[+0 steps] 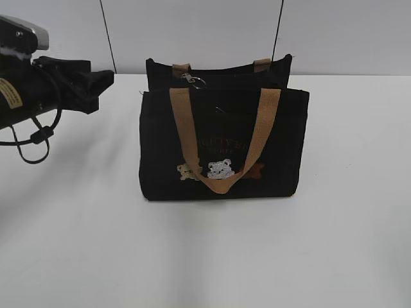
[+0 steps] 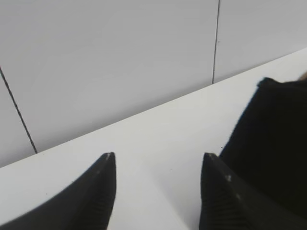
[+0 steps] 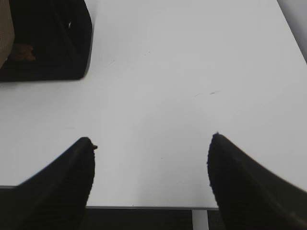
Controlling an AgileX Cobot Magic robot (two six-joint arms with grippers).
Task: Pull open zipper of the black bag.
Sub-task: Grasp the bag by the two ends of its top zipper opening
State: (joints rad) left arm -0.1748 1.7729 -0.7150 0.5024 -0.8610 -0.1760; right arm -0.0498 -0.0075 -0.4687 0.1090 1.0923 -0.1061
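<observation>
Black bag (image 1: 282, 141): matt cloth (tan webbing straps (image 1: 260, 138)); table (image 1: 205, 256) smooth white.

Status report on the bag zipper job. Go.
Left gripper open, empty, beside black bag. Right gripper open, empty, over bare table. Zipper pull untouched. Nothing blocking.

Spread fingers (image 3: 72, 182) above white table (image 3: 182, 72), black bag (image 3: 53, 38) beyond

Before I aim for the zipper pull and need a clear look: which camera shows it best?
The exterior view: the silver zipper pull hangs in plain sight at the black bag's top edge, near its left end. The left wrist view catches only a dark corner of the bag, the right wrist view only a lower corner; neither shows the pull.
</observation>
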